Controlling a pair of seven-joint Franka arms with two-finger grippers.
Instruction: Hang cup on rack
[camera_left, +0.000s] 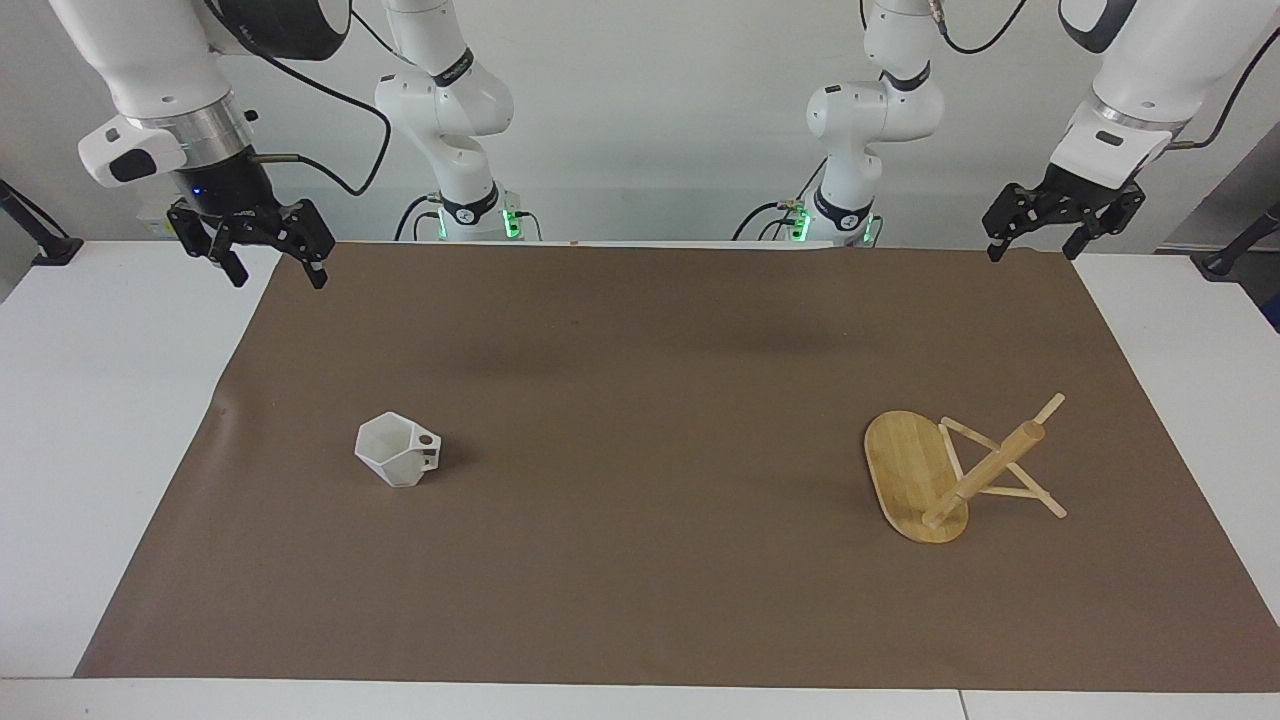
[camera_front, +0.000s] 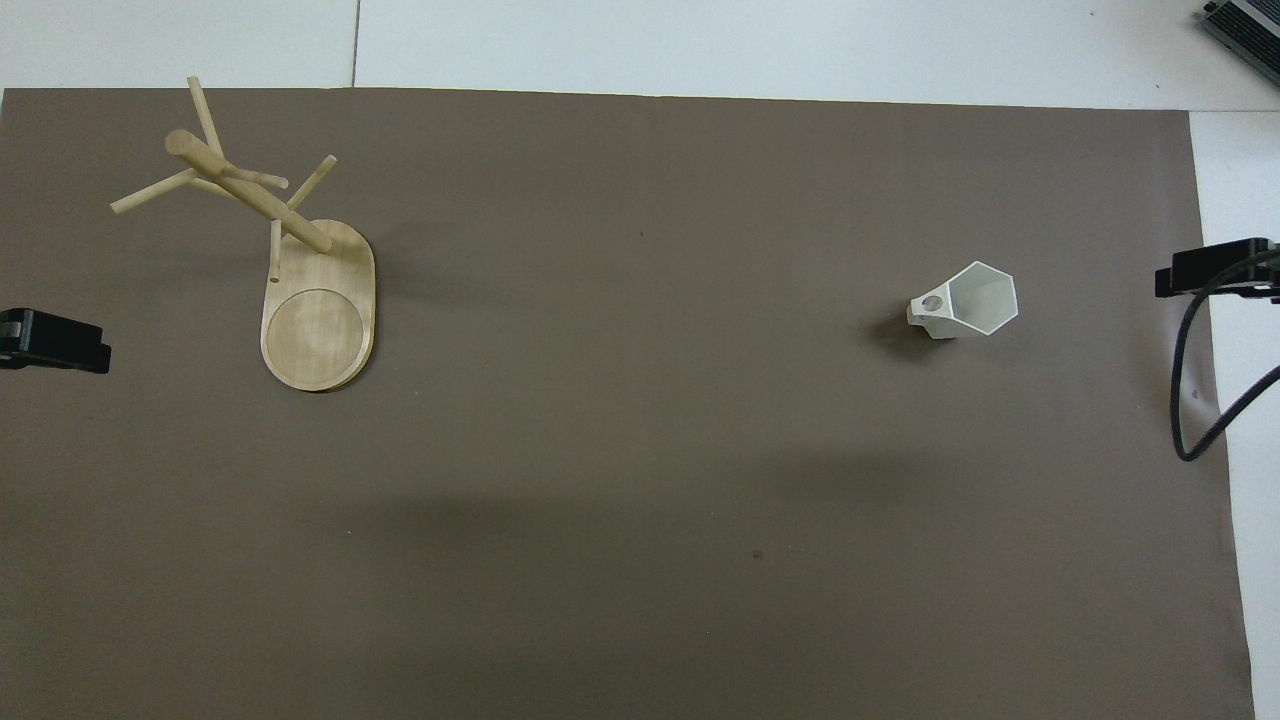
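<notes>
Rack (camera_left: 915, 478) standing upright on the brown mat (camera_left: 640, 560), base flat, post straight up and pegs slanting up; it lies below and well apart from the left claw (camera_left: 1034, 243). Left claw spread, empty, raised over the surface (camera_left: 110, 400) edge. Right claw (camera_left: 275, 268) spread, empty. Cup (camera_left: 398, 449) sits upright on the mat, nothing inside, well apart from right claw.

From my console the cup (camera_left: 398, 450) looked like matt white plastic or ceramic, its facets smooth. The rack (camera_left: 958, 470) was pale bamboo, sanded and lightly satin. At my twelve o'clock the arms' shells shone glossy white plastic. A matt brown paper sheet (camera_left: 640, 560) covered the smooth white table (camera_left: 90, 400)
</notes>
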